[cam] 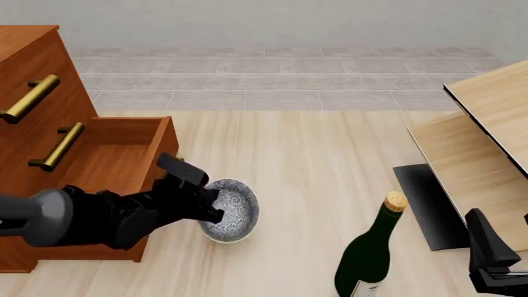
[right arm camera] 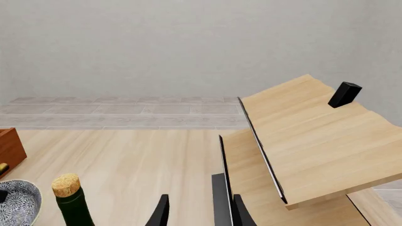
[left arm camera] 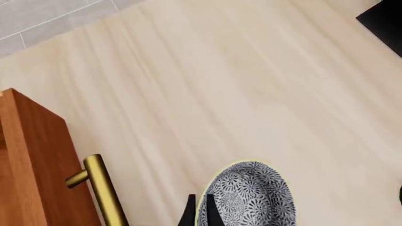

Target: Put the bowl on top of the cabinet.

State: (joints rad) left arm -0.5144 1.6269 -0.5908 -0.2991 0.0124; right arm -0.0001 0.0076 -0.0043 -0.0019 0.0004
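The bowl (cam: pixel 232 210), speckled grey-blue inside and outside, sits low by the table in front of the cabinet (cam: pixel 41 68). My left gripper (cam: pixel 212 207) reaches in from the cabinet side and is shut on the bowl's near rim. In the left wrist view the two dark fingertips (left arm camera: pixel 188 214) pinch the rim of the bowl (left arm camera: pixel 251 195), one inside and one outside. The cabinet's corner (left arm camera: pixel 25 160) and a brass handle (left arm camera: pixel 100 188) lie close beside them. My right gripper (cam: pixel 495 260) stays at the front right, open (right arm camera: pixel 201 214) and holding nothing. The cabinet's top runs out of view.
The cabinet's lowest drawer (cam: pixel 123 154) stands pulled out, right behind my left arm. A dark green corked wine bottle (cam: pixel 371 257) stands upright between the bowl and my right gripper. Pale light-wood furniture with black edging (cam: pixel 486 124) fills the right side.
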